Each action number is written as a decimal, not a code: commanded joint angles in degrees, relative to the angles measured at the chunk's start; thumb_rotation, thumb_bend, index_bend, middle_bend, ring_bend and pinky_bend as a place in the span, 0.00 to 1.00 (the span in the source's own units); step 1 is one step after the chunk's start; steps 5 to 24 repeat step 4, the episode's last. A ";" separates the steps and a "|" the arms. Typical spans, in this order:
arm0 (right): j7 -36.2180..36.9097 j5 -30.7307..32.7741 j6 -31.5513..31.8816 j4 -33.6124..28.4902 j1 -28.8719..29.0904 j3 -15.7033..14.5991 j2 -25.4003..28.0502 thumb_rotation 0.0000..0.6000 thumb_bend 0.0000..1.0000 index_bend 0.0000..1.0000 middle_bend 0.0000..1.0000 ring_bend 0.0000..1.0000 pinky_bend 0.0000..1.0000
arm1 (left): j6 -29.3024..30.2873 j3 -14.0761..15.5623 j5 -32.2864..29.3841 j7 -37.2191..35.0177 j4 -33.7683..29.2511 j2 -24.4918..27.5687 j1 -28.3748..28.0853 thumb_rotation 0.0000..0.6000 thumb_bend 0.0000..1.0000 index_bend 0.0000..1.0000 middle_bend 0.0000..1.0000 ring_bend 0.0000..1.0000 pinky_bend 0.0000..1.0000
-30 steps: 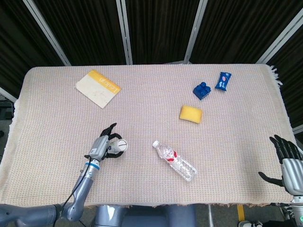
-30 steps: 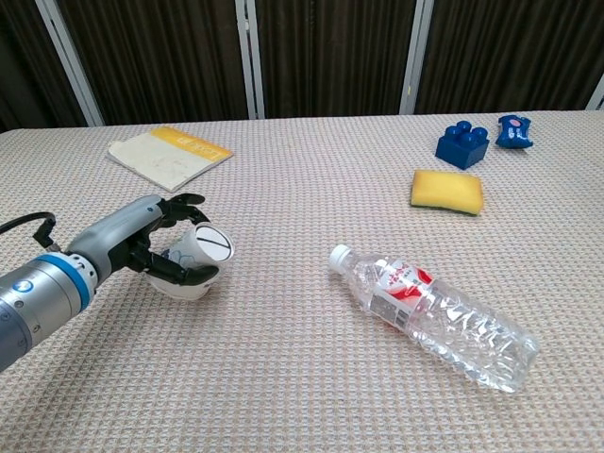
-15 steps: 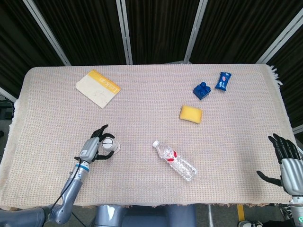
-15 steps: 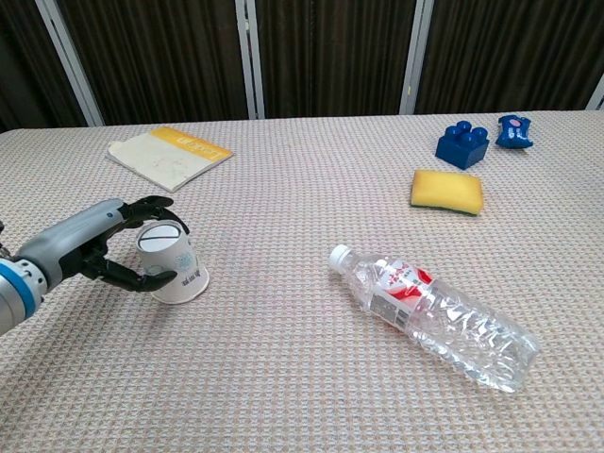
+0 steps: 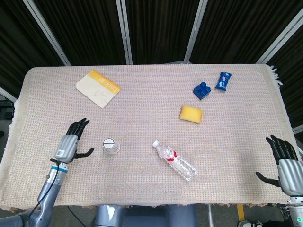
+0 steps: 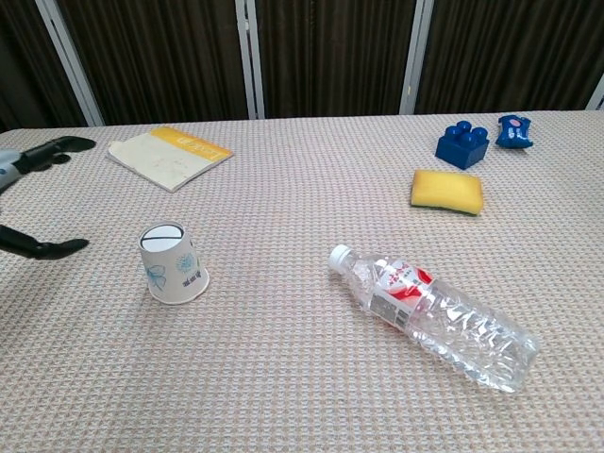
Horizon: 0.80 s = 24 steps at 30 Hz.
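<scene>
A white paper cup (image 5: 110, 144) (image 6: 171, 263) stands upside down on the cloth near the front left. My left hand (image 5: 70, 144) hovers open to the left of it, fingers spread, apart from the cup; only its fingertips (image 6: 49, 151) show at the chest view's left edge. My right hand (image 5: 285, 162) stays open over the table's front right corner, holding nothing. A clear plastic bottle (image 5: 174, 160) (image 6: 433, 314) lies on its side to the right of the cup.
A yellow-and-white booklet (image 5: 98, 88) (image 6: 169, 156) lies at the back left. A yellow sponge (image 5: 191, 113) (image 6: 446, 191), a blue toy brick (image 5: 202, 90) (image 6: 461, 144) and a blue snack packet (image 5: 223, 81) (image 6: 513, 130) sit at the back right. Dark curtains stand behind the table (image 5: 142, 189).
My left hand set the cup upright on its rim, let it go and drew back to the left with fingers opened. The right hand barely shifted.
</scene>
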 commanded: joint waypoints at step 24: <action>-1.30 0.12 -0.54 -0.84 0.15 -0.28 0.04 1.00 0.04 0.00 0.00 0.00 0.00 | 11.18 4.78 2.84 20.43 -7.97 9.23 8.51 1.00 0.14 0.00 0.00 0.00 0.00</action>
